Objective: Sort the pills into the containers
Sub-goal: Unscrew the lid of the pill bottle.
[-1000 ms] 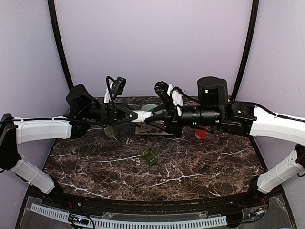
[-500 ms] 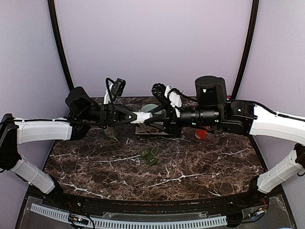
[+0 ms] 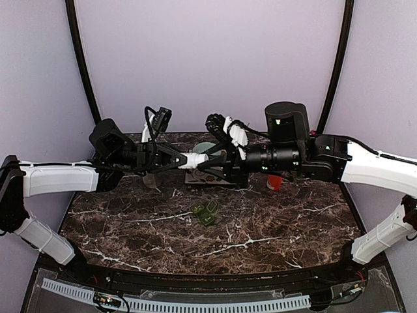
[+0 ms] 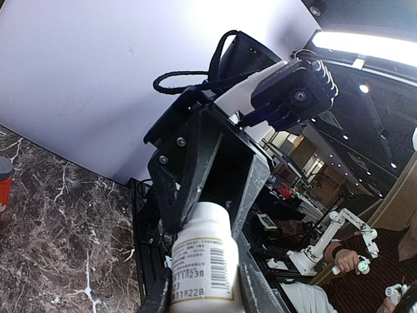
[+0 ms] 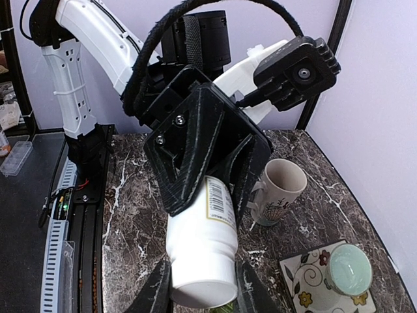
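Teamwork mid-air: our left gripper pinches the white bottle, right gripper clamps what seems its cap; we should twist squarely, keeping it level. Pill box lies on the table, well apart.

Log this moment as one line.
left gripper: jaws shut on white bottle | right gripper: jaws shut on white bottle | white bottle: aloft between arms | pill box: on table

dark brown marble-look counter w/ white veins, black rim round its front. behind it plain lavender wall, evenly lit. two curved black poles framing back corners, l & r. along near edge, white slotted strip. in left wrist view, bright ceiling lights over dim cluttered room beyond.
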`<state>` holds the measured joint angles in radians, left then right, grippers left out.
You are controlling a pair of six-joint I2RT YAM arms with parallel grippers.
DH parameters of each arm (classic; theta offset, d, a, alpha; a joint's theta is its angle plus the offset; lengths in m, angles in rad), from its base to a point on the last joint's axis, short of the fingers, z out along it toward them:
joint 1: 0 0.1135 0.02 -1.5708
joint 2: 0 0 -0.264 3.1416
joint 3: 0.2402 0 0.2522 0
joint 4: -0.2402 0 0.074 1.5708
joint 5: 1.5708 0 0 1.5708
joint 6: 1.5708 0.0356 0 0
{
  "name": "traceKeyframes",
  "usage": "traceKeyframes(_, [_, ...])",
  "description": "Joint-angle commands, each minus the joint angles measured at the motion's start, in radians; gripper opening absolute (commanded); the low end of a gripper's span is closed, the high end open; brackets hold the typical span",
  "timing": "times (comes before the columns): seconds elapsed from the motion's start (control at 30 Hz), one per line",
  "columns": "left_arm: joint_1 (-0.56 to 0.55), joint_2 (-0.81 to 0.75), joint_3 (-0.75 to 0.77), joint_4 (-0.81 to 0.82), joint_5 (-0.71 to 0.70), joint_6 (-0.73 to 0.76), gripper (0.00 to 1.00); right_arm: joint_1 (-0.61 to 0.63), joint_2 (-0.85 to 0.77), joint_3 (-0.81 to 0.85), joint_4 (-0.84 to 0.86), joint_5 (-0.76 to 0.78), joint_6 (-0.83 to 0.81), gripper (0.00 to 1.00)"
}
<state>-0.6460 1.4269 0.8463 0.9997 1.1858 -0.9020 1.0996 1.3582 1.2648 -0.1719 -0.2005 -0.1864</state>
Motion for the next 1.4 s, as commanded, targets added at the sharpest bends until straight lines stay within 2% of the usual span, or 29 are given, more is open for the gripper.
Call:
traceKeyframes(0.0, [-0.006,-0.026,-0.005,0.065,0.046,-0.005,0.00,-0.006,0.010,0.025,-0.007,0.054,-0.010,0.30])
traceKeyframes(0.27, [-0.006,-0.022,-0.003,0.071,0.048,-0.009,0.00,-0.006,0.009,0.023,0.000,0.056,-0.007,0.42])
traceKeyframes(0.7, [-0.006,-0.017,0.008,0.069,0.048,-0.003,0.00,-0.006,-0.008,-0.003,0.017,0.064,0.008,0.53])
traceKeyframes(1.37, [-0.006,-0.020,0.026,0.056,0.048,0.001,0.00,-0.006,0.000,-0.018,0.016,0.067,0.018,0.58])
